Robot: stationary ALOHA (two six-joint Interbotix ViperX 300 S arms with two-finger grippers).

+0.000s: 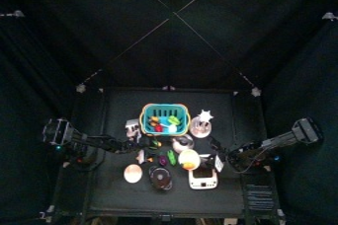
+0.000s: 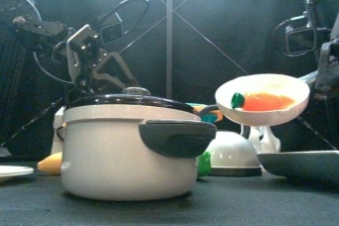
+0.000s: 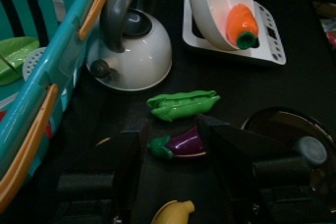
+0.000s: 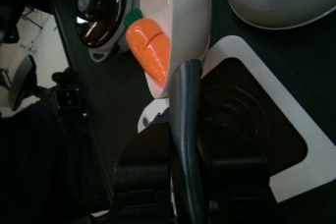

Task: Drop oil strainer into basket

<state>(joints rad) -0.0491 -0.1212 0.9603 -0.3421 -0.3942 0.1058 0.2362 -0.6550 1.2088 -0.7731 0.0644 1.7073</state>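
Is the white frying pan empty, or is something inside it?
Not empty. The frying pan holds an orange toy carrot, visible above its rim.

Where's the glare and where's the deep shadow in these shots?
Left wrist view: bright sheen on the kettle; right wrist view: the frying pan glares white; front view: the pot lid sits dark; top view: the curtains swallow the light.

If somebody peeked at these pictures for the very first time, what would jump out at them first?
Probably the big white pot with a dark lid, standing right up front and filling the front view. Next, the bright orange carrot lying in the white frying pan that the right hand holds raised beside the pot. From above, the teal basket at the back of the table stands out too, with colourful toys inside.
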